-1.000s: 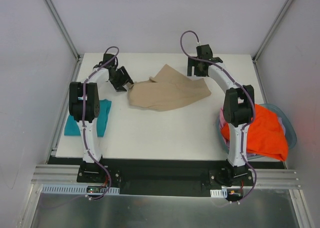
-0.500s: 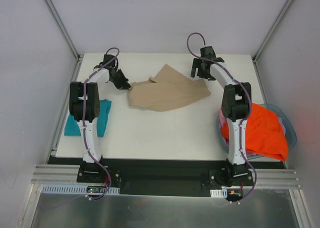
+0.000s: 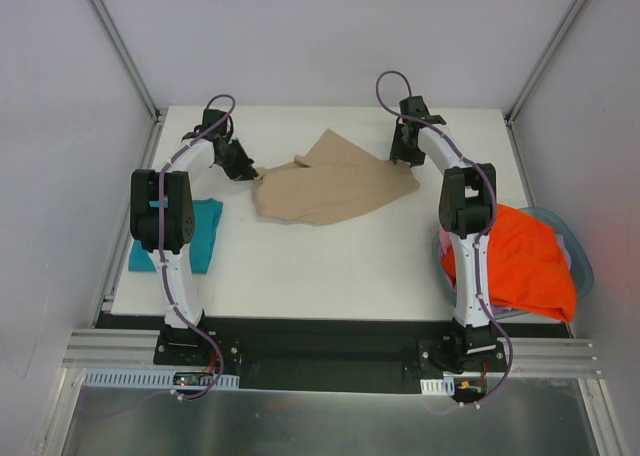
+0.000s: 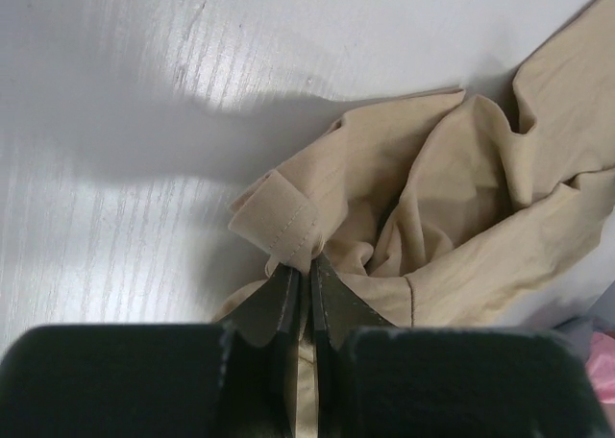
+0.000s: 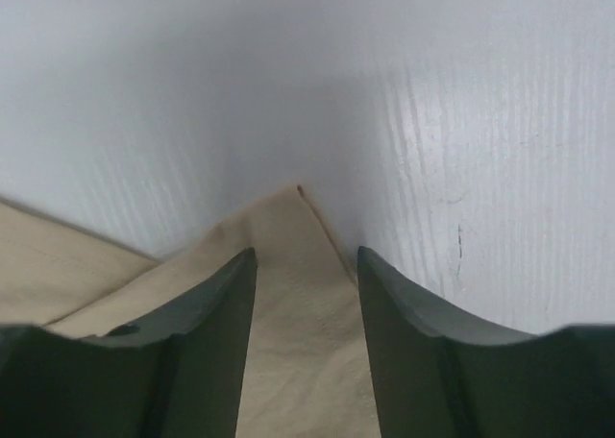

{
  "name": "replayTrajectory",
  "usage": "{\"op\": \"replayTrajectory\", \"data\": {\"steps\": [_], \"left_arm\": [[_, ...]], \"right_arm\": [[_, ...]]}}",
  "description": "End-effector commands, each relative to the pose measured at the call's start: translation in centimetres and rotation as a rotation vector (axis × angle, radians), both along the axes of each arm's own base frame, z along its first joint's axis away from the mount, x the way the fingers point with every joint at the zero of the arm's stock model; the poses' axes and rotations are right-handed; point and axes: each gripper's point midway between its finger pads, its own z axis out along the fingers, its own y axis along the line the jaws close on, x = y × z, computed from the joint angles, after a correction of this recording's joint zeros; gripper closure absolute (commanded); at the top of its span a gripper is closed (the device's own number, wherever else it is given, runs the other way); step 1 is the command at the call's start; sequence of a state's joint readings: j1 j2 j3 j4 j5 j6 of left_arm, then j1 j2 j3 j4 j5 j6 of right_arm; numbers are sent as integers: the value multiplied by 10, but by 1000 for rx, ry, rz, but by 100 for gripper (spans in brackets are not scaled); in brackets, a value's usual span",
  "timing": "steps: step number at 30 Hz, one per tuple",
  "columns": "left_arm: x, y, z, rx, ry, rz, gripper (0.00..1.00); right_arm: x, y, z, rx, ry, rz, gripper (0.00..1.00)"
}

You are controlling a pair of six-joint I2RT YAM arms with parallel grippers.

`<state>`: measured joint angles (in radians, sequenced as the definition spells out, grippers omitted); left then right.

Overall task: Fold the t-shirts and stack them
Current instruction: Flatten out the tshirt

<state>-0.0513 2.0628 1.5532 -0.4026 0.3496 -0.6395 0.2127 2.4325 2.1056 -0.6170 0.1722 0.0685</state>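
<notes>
A crumpled tan t-shirt lies at the back middle of the table. My left gripper is at its left edge, shut on a folded hem of the cloth, the fingertips pressed together. At the shirt's far right corner, my right gripper is down low. In the right wrist view the right gripper stands open, its jaws either side of the pointed tan corner without pinching it. A folded teal t-shirt lies at the left edge. An orange t-shirt fills the basket.
The round blue-grey basket hangs off the table's right side, next to the right arm. White walls and metal frame posts close in the back and sides. The front middle of the white table is bare.
My left gripper closed on the tan shirt's hem. The right arm came down and toward the shirt's right corner, and its jaws have narrowed around it.
</notes>
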Motion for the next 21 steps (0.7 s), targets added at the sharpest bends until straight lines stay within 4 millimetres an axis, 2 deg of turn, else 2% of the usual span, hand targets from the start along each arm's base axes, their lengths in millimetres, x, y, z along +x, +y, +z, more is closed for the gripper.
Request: {"op": "replayTrajectory", "data": {"steps": [1, 3, 4, 6, 7, 9, 10, 11, 12, 13, 14, 15, 16, 17, 18, 19, 20, 21], "left_arm": [[0, 6, 30, 33, -76, -1, 100], [1, 7, 31, 41, -82, 6, 100], [1, 8, 31, 47, -83, 8, 100], [2, 10, 37, 56, -98, 10, 100], [2, 10, 41, 56, -110, 7, 100], [1, 9, 56, 66, -146, -4, 100], [1, 10, 61, 79, -163, -3, 100], [0, 11, 78, 87, -202, -1, 100], [-2, 12, 84, 97, -219, -3, 100], [-4, 10, 93, 108, -241, -6, 100], [-7, 14, 113, 132, -292, 8, 100], [-13, 14, 120, 148, -311, 3, 100], [-17, 13, 129, 167, -337, 2, 100], [-23, 17, 153, 196, -397, 21, 100], [-30, 21, 157, 225, -413, 24, 100], [-35, 23, 166, 243, -436, 34, 100], [-47, 28, 191, 266, -500, 61, 100], [-56, 31, 194, 277, -512, 67, 100]], "right_arm": [[-12, 7, 4, 27, 36, 7, 63], [-13, 8, 4, 30, 33, 15, 75], [-10, 9, 9, 35, 17, 22, 88], [-8, 9, 15, 32, -6, 39, 99], [-1, 10, 30, 38, -51, 47, 99], [0, 12, 42, 40, -85, 74, 99], [4, 14, 65, 43, -146, 82, 99], [4, 13, 77, 42, -178, 88, 99], [-3, 13, 97, 49, -214, 90, 99], [-1, 13, 115, 43, -268, 112, 99], [-5, 13, 127, 48, -299, 121, 99], [-8, 12, 142, 55, -336, 124, 99], [-19, 13, 173, 68, -414, 133, 100], [-24, 11, 189, 74, -455, 136, 99], [-36, 8, 231, 83, -548, 127, 99], [-47, 4, 234, 76, -552, 119, 99], [-55, 0, 248, 74, -580, 110, 99], [-73, -8, 280, 72, -645, 93, 99]]}}
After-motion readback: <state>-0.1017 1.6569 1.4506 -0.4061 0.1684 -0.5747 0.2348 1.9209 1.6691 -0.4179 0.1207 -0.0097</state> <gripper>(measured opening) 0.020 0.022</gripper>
